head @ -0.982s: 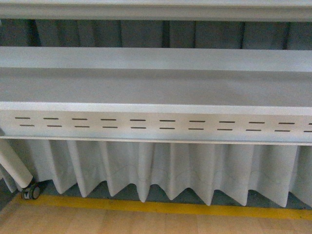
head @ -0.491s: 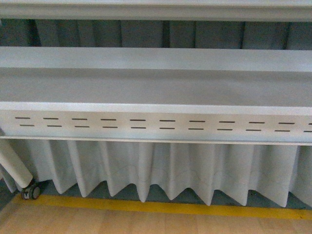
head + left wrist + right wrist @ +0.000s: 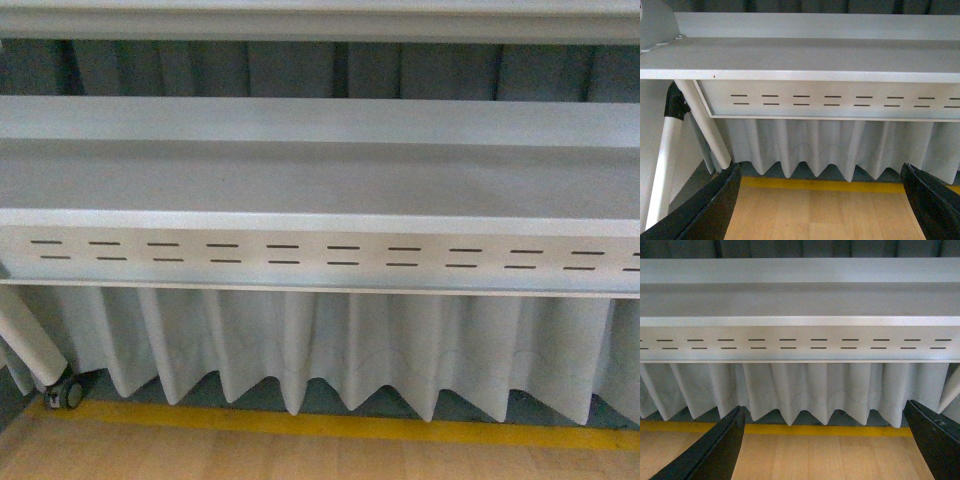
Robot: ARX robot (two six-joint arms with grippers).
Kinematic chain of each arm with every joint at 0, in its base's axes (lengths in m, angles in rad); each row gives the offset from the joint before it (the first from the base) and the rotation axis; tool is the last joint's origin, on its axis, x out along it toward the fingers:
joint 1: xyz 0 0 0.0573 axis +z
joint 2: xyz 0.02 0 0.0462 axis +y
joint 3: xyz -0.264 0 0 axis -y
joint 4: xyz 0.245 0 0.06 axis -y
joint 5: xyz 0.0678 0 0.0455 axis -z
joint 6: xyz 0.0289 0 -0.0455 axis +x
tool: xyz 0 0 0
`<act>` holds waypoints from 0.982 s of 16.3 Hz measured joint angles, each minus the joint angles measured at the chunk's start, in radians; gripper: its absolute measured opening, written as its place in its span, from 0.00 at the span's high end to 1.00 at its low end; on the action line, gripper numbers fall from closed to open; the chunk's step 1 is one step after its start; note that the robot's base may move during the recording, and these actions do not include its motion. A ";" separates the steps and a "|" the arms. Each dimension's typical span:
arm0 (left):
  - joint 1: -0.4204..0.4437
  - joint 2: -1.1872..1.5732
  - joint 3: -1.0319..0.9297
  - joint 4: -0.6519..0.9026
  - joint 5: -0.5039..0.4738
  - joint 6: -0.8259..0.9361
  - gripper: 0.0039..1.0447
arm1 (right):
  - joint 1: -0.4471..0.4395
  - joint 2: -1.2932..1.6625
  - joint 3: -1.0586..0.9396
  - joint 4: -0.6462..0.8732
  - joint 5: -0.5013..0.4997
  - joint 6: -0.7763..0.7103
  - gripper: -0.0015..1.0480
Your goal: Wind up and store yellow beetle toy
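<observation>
The yellow beetle toy is out of view in every frame. My left gripper (image 3: 822,210) is open, its two black fingers spread wide at the picture's lower corners with only wooden floor between them. My right gripper (image 3: 825,450) is open too, with nothing between its black fingers. Neither arm shows in the front view.
A white table (image 3: 320,180) with a slotted front panel (image 3: 320,255) spans the front view, a pleated white skirt (image 3: 330,350) hanging below it. A yellow floor line (image 3: 330,425) runs along the wooden floor (image 3: 300,460). A white leg with a caster (image 3: 66,394) stands at left.
</observation>
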 joint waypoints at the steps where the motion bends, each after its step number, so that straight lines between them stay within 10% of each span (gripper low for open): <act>1: 0.000 0.000 0.000 0.000 0.000 0.000 0.06 | 0.000 0.000 0.000 0.000 0.000 0.000 0.06; 16: 0.000 0.000 0.000 -0.001 0.000 0.000 0.06 | 0.000 0.000 0.000 0.000 0.000 0.000 0.06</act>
